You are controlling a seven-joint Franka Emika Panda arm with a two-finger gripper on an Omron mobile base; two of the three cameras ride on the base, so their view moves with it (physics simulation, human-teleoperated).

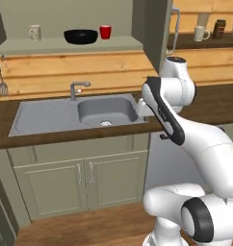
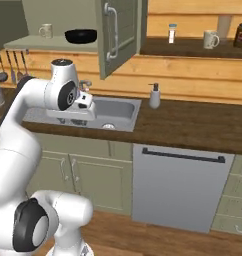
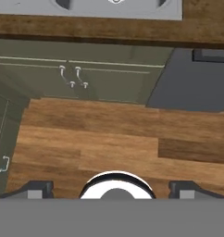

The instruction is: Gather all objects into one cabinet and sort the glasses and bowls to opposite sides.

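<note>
claw (image 3: 112,190) spread wide, nothing between the fingers, pointing down at the wood floor (image 3: 109,139) in front of the sink base doors (image 3: 86,78). arm folded over the counter (image 1: 113,132) edge near the sink (image 1: 106,110). wall cabinet (image 1: 70,45) open, door (image 2: 118,35) swung out. on its pale shelf: speckled mug (image 1: 34,32) at left, black bowl (image 1: 81,36) mid, red mug (image 1: 105,32) just right of the bowl, can't tell if touching. second pale mug (image 1: 201,33) sits on the dark wood shelf (image 1: 205,42) to the right, beside a dark jar (image 1: 219,29), well apart from the cabinet group.
</note>
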